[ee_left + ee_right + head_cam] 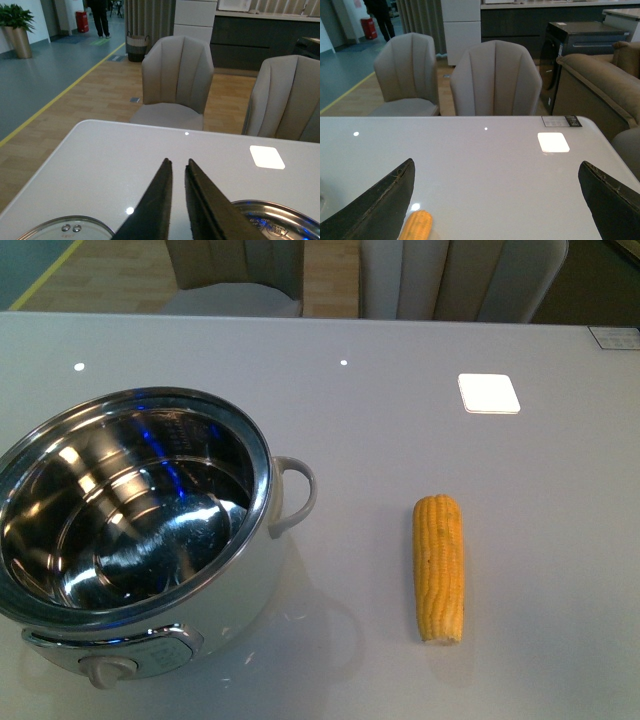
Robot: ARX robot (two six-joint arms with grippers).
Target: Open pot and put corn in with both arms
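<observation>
Front view: open steel-lined pot (262, 480), kerneled corn (439, 568) apart (untouched); left gripper (178, 161) narrow, empty; right gripper (496, 164) wide.

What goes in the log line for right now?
pot open, empty | corn on table, right of pot | left tool shut | right tool open

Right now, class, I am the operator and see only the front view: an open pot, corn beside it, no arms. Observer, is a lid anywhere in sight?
Observer: Yes. The left wrist view shows what looks like a glass lid lying on the table, apart from the pot.
Operator: Is the left end effector holding anything?
Observer: No. The left end effector is closed to a thin slit, with nothing in it.
Operator: And the right one?
Observer: The right end effector is wide open, and the corn shows close to one finger.
</observation>
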